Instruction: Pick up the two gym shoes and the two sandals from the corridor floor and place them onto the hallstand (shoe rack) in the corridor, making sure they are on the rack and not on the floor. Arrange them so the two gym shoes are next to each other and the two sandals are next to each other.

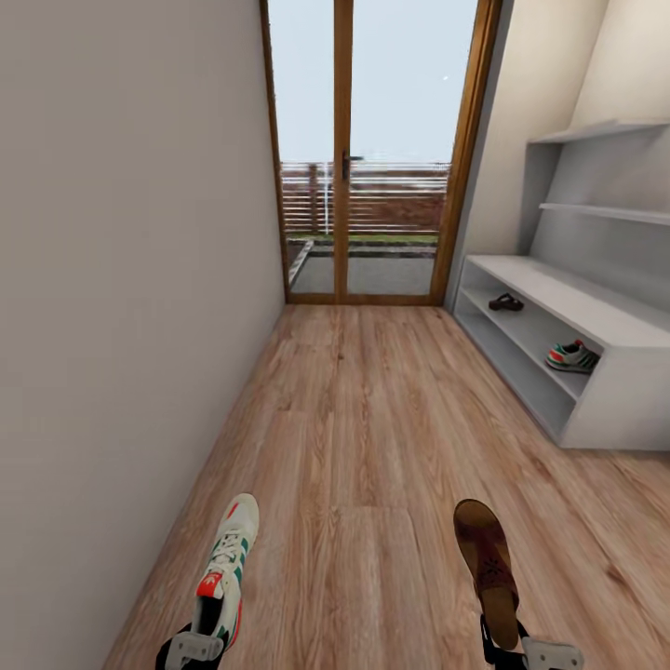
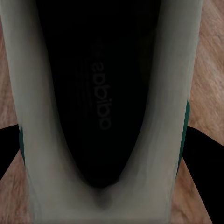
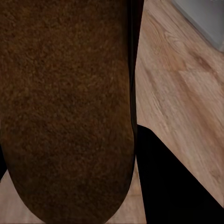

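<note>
Each claw carries one shoe by its heel toward the rack.
Head view: the left claw (image 1: 194, 649) grips the light, soft cream-white lace-up sneaker with green stripes (image 1: 224, 569); the right claw (image 1: 532, 650) grips the stiffer dark brown leather sandal (image 1: 488, 568) over the wood-plank floor (image 1: 372, 428); their mates sit in the pale grey hallstand (image 1: 614, 409). Left wrist view: sneaker heel opening (image 2: 107, 93), rim pinchable. Right wrist view: suede-like footbed (image 3: 65, 107), grippy.

Both grippers' jaws are cut off at the head view's lower edge.
</note>
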